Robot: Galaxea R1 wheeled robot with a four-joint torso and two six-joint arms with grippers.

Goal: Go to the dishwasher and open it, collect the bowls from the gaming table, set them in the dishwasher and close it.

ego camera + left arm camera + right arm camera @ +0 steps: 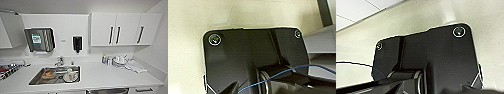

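At the near edge, just under the white counter (105, 77), the steel top of the dishwasher (107, 91) peeks up, right of the sink. The steel sink (37, 79) holds an orange-brown bowl (48, 74) and a pale dish (70, 75). Farther back stand bottles (104, 59) and stacked plates (119, 61), then the wall-mounted towel dispenser (40, 40) and white cabinets (125, 28). Whether either pincer is apart or together cannot be told.

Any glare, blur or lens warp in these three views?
Head view: soft all over, even bright light, bright reflections in the steel sink, counter edge bows from the wide lens. Left wrist view: dark plate blurred, pale floor behind it washed out. Right wrist view: soft focus, bright glints on the corner fittings.
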